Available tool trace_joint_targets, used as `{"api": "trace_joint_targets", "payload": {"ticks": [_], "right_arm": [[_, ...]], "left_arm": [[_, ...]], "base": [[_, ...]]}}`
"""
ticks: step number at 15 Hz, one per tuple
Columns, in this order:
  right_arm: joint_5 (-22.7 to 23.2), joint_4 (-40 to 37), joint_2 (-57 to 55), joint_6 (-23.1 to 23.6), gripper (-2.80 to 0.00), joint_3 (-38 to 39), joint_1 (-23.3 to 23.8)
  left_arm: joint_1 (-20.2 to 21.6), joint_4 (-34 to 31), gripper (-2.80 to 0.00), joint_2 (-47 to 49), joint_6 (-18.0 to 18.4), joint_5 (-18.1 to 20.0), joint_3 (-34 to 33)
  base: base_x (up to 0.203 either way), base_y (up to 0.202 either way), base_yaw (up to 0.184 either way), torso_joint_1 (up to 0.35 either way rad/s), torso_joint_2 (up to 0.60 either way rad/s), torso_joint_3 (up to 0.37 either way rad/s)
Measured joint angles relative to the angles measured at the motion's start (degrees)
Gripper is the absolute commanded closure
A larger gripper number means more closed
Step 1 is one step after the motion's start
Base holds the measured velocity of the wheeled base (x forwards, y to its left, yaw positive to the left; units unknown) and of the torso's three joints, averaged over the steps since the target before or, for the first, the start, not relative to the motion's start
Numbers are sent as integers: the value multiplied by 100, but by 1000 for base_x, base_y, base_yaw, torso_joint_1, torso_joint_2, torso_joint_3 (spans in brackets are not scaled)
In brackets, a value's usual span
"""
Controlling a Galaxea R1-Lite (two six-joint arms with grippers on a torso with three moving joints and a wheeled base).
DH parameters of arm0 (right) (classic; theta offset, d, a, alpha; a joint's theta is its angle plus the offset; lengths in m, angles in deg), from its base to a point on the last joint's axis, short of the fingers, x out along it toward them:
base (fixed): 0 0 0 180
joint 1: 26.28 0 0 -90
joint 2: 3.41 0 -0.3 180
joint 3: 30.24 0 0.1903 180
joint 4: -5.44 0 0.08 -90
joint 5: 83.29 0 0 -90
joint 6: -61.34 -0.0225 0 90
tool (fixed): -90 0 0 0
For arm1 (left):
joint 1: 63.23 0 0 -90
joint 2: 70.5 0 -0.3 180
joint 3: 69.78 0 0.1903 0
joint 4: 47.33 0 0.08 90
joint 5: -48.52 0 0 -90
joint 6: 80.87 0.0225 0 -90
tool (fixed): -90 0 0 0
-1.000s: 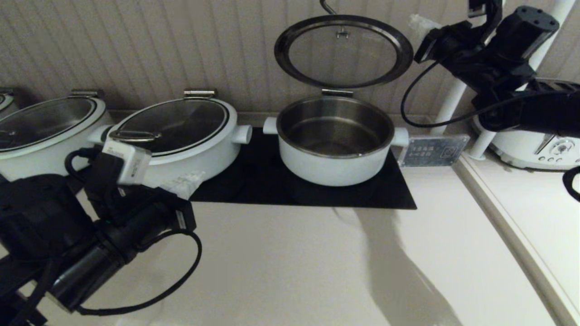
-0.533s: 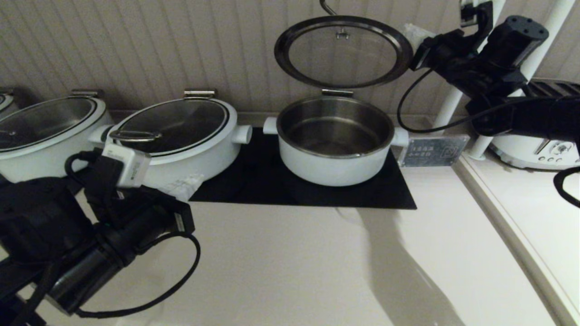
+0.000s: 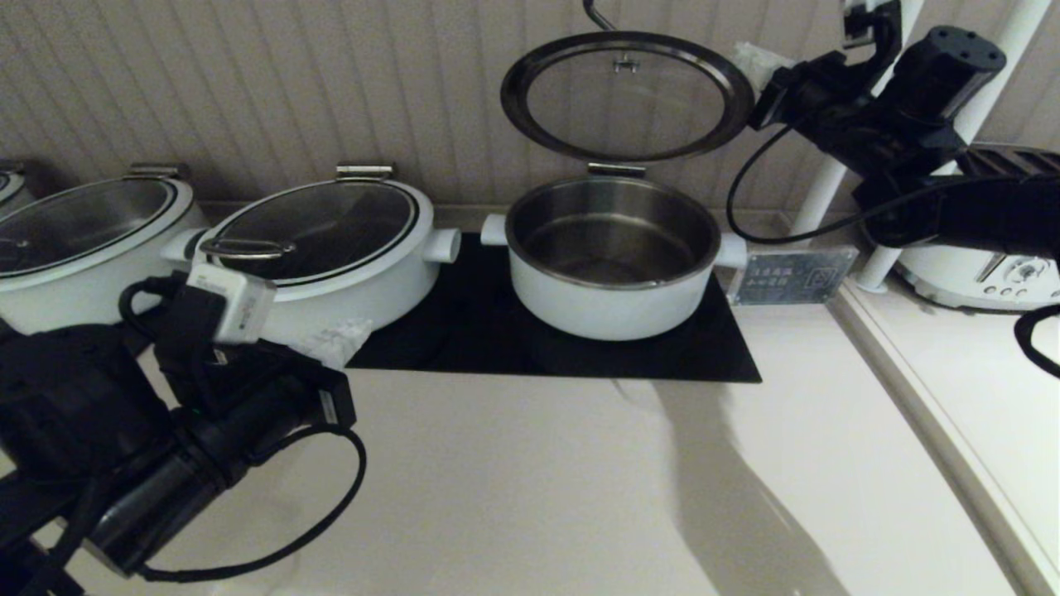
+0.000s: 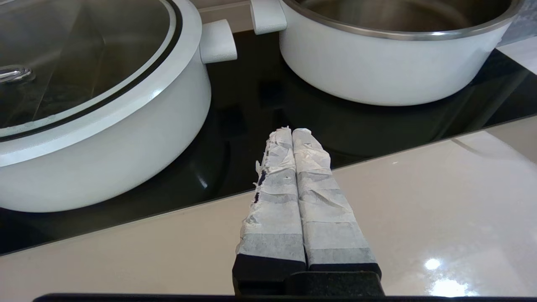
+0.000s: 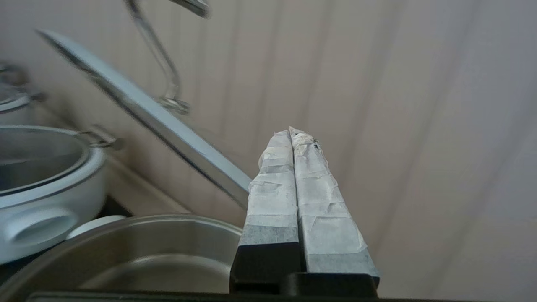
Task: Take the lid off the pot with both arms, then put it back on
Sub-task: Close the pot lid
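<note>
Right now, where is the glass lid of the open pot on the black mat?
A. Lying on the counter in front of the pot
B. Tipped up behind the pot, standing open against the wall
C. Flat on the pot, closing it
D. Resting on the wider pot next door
B: the lid stands tilted up above the back rim of the pot, whose steel inside is uncovered, with the right claw beside the lid's edge.

The lid [image 3: 627, 97] stands tilted up behind the open pot [image 3: 611, 252]. The right claw [image 3: 749, 60] sits beside the lid's rim, the left claw [image 3: 335, 339] low above the desk [image 3: 530, 488]
</note>
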Motion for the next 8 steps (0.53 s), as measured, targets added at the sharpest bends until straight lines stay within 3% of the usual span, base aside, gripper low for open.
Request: {"api": "trace_joint_targets", "payload": {"ticks": [8], "right_arm": [[248,-2,112,23,0,116,-4]], "left_arm": [[5,0,0,-5,6,2,-11]], "base": [[0,0,0,0,0,0]]}}
